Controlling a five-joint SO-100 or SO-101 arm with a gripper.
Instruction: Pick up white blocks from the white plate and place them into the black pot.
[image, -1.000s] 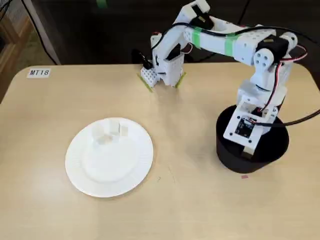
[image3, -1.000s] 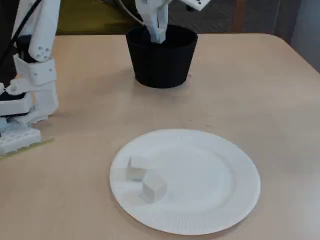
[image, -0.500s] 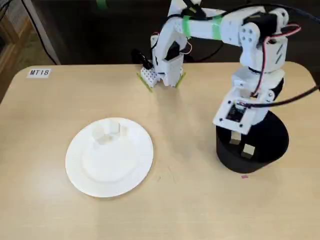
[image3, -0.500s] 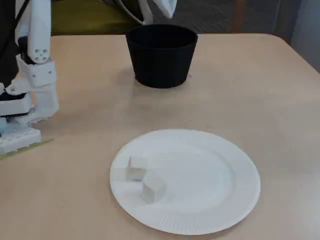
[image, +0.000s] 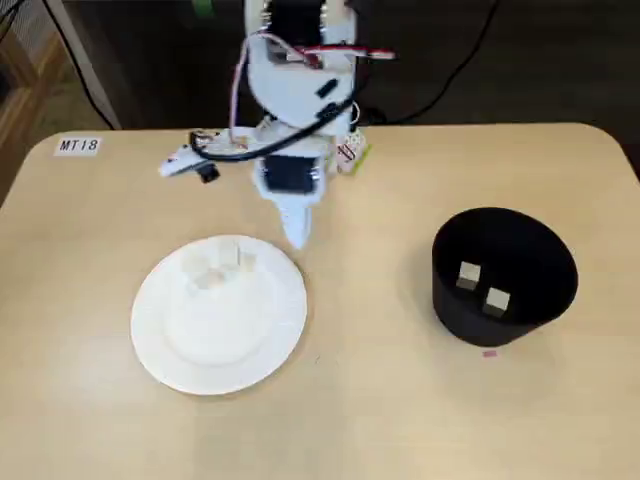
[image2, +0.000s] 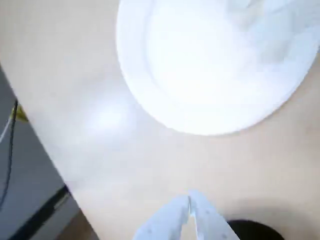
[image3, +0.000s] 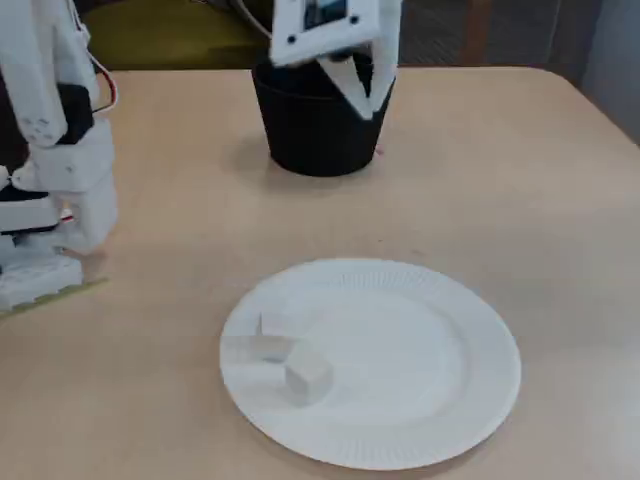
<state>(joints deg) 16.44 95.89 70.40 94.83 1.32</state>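
Note:
The white plate (image: 200, 365) lies on the left part of the table, and two white blocks (image: 205, 272) (image: 241, 258) rest near its far rim. In another fixed view they sit side by side (image3: 268, 345) (image3: 307, 376) on the plate (image3: 430, 350). To the right stands the black pot (image: 462, 322), with two more white blocks (image: 467, 275) (image: 496, 299) inside it. My gripper (image: 297, 236) hangs shut and empty just past the plate's far right rim. The wrist view shows its closed fingertips (image2: 190, 204) below the blurred plate (image2: 200, 75).
The arm's white base (image3: 50, 200) stands at the table's back edge, on a studded block (image3: 35, 282). A label reading MT18 (image: 78, 145) is stuck at the far left corner. A small pink mark (image: 488, 352) lies in front of the pot (image3: 300, 130).
The arm has swung away from above the pot, across to the plate's edge. A block went into the pot, which now holds two. The two blocks on the plate have not moved.

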